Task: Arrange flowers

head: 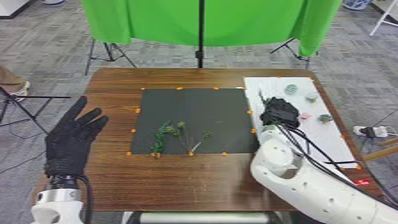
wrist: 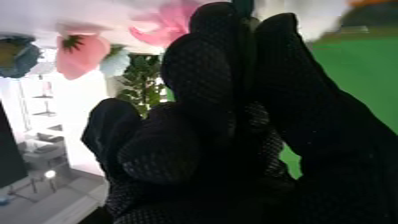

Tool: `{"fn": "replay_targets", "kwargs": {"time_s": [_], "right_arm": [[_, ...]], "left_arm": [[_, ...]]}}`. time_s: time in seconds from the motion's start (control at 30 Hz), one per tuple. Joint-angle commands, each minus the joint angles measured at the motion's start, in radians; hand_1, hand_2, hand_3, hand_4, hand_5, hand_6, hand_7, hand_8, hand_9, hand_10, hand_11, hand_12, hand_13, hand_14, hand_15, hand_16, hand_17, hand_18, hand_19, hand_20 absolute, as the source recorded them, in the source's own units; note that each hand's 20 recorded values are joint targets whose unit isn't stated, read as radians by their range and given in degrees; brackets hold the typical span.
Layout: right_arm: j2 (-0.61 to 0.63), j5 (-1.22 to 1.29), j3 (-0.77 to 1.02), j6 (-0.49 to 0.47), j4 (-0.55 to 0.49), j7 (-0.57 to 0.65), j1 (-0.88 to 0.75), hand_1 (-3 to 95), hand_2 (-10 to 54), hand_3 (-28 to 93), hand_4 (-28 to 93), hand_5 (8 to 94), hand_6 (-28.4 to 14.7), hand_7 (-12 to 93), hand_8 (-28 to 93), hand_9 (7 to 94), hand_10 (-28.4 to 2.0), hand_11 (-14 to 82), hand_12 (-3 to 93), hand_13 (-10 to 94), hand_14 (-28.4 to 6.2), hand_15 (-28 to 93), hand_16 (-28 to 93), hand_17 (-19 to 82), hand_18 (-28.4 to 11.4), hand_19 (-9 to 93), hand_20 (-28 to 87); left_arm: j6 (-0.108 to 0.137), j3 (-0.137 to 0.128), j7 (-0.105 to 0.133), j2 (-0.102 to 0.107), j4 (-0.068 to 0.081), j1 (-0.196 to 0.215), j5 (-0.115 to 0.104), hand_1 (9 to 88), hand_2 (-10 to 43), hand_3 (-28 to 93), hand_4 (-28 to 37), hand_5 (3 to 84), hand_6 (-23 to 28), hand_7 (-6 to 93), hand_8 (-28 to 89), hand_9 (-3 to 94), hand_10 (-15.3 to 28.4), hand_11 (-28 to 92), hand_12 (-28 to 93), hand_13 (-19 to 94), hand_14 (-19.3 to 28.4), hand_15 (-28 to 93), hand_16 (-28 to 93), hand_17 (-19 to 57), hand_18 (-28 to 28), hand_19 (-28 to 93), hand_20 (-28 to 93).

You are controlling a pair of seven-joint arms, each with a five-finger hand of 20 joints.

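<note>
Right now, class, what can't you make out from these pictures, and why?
- Right wrist view: the lower run of the green stem, hidden by the right hand.
- Right wrist view: the bright pink flower's full outline, cut off by the top edge.
- Right wrist view: the leafy greenery's base, behind the right hand.
- Head view: the small pink bloom's kind, too small.

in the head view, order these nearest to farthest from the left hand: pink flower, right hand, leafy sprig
1. Leafy sprig, left side of the dark mat
2. Right hand, at the white sheet
3. Pink flower, just right of that hand
</note>
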Motion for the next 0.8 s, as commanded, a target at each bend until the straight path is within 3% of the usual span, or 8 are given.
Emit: {"fn": "replay_targets", "kwargs": {"time_s": [0.03,0.2,0.4,0.6,0.8], "right_arm": [[0.079,-0.079,0.035,0.080,-0.125,-0.011,0.021,58.0,-9.5,73,-28,91.6,-5.7,20,11,88.9,-13.1,50.0,25.6,80,-10.1,86,19,45,-28.4,93,64],[0.112,-0.098,0.054,0.081,-0.242,-0.042,0.007,57.9,-9.5,74,-28,92.2,-6.1,20,12,89.1,-13.1,50.0,26.1,80,-10.2,86,19,45,-28.4,93,65],[0.111,-0.128,0.075,-0.100,-0.362,-0.132,-0.089,57.9,-9.5,75,-28,92.4,-6.4,19,13,89.1,-13.3,50.1,26.7,80,-10.5,86,20,45,-28.3,93,66],[0.063,-0.109,0.040,-0.269,-0.372,-0.181,-0.150,57.9,-9.5,74,-28,92.3,-6.2,19,14,88.8,-13.5,50.8,26.4,80,-10.7,86,20,45,-28.3,93,66],[0.018,-0.114,-0.029,-0.335,-0.309,-0.179,-0.124,57.7,-9.5,74,-28,92.0,-6.3,19,14,88.1,-13.5,51.4,26.3,80,-11.0,86,20,45,-28.3,93,67]], "left_arm": [[0.011,0.000,0.030,0.018,-0.002,0.029,-0.013,25.4,9.6,74,-21.9,33.8,8.0,12.1,-9,34.0,20.2,28,13,24,25.9,56,-8,-8.7,23.5,49,25],[0.013,-0.001,0.033,0.028,-0.002,0.022,-0.013,25.4,9.7,74,-21.9,33.8,8.0,12.1,-9,34.1,20.2,28,13,24,25.8,56,-8,-8.7,23.5,49,25],[0.007,-0.015,0.010,0.018,-0.008,0.025,-0.002,25.5,9.8,74,-21.7,33.9,8.1,12.1,-9,34.1,20.2,28,13,24,25.9,56,-8,-8.7,23.5,49,25],[0.006,-0.021,0.002,0.019,-0.012,0.020,-0.003,25.6,9.8,74,-21.7,33.9,8.1,12.1,-9,34.1,20.2,28,13,24,25.8,56,-8,-8.7,23.5,49,25],[0.003,-0.029,-0.010,0.009,-0.014,0.020,0.002,25.6,9.7,74,-21.8,33.9,8.1,12.2,-9,34.0,20.2,28,13,24,25.9,56,-8,-8.7,23.5,49,25]]}}
